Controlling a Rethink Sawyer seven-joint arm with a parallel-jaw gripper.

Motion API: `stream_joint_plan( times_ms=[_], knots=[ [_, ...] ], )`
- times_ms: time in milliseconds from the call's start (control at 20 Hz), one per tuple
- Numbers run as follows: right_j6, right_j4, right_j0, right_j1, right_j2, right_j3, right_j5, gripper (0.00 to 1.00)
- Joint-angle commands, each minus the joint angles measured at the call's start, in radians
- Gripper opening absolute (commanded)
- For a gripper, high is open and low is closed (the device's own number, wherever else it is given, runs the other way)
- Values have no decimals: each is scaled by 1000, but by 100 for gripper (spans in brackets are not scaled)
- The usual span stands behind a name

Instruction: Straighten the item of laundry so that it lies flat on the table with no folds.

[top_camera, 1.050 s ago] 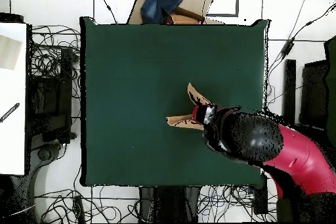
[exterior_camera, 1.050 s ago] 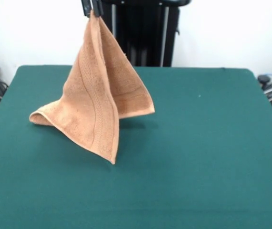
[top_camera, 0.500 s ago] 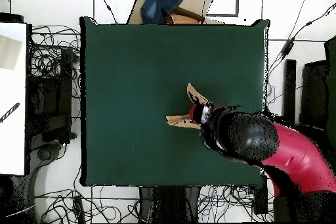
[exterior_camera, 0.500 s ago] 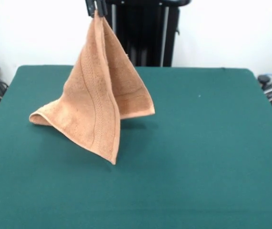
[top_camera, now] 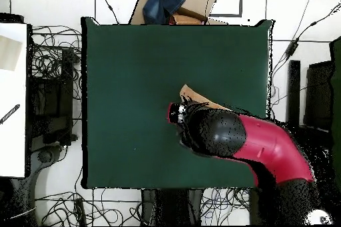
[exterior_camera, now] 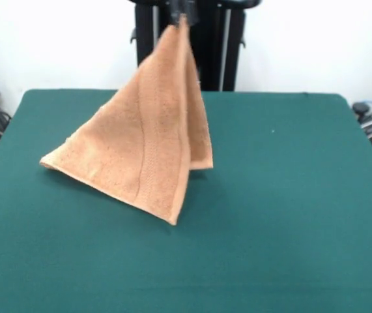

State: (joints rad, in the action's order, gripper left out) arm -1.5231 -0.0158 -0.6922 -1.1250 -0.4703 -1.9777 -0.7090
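Observation:
The item of laundry is a peach-orange towel, hanging by one corner from my gripper at the top edge of the front view. The gripper is shut on that corner. The towel drapes down in a folded tent shape, its left corner and its lower tip touching the green table. From overhead, the arm hides most of the towel; only a small piece shows beside the gripper.
A cardboard box with blue cloth sits beyond the table's far edge in the overhead view. Cables lie on the floor around the table. A white surface stands at the left.
The gripper has carried the held corner to the right in the front view. The towel has spread wider and its lower tip has shifted right.

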Motion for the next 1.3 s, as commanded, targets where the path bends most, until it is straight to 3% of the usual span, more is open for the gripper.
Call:
stream_joint_plan(
  times_ms=[50,350,1050,1200,1300],
  knots=[
    [-231,15,139,41,24,-52,63,0],
    [-302,33,240,49,78,-12,54,0],
    [-261,78,276,42,116,30,2,0],
    [-265,71,280,23,128,80,-89,0],
    [-280,72,277,-26,137,141,-224,0]
  ],
)
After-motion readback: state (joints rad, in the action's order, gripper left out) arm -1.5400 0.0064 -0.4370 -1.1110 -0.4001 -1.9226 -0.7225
